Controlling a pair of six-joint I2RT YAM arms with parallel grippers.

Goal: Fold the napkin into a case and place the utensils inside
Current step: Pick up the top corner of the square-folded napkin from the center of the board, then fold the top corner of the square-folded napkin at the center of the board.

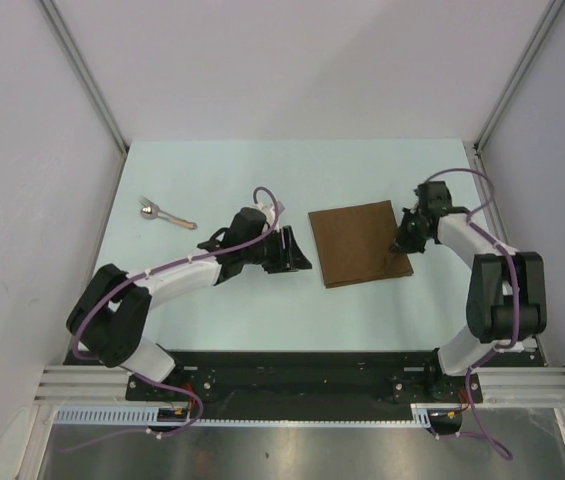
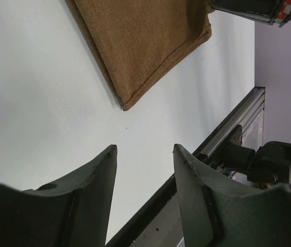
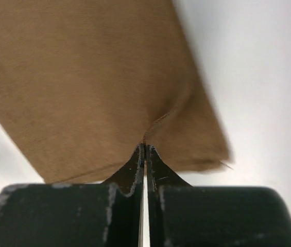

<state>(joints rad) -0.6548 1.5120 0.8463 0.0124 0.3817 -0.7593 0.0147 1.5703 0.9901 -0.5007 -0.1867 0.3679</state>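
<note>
Right wrist shows the right gripper (image 3: 144,150) clamped on the edge of the napkin (image 3: 93,77), flat on the table (image 1: 262,180): thin, limp, light, likely best taken at corners; the left gripper (image 2: 145,152) stands apart, empty

A pale table (image 1: 262,310) carries the brown napkin (image 1: 357,243) and a utensil (image 1: 169,216), well apart.

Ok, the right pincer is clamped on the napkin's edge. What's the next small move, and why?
Probably lift the right pincer a little and draw that edge across toward the left side to begin a fold. It is shut on the napkin near its front right corner, with the cloth puckering at its tips while the rest lies flat. The left pincer stands open nearby, touching nothing.
</note>
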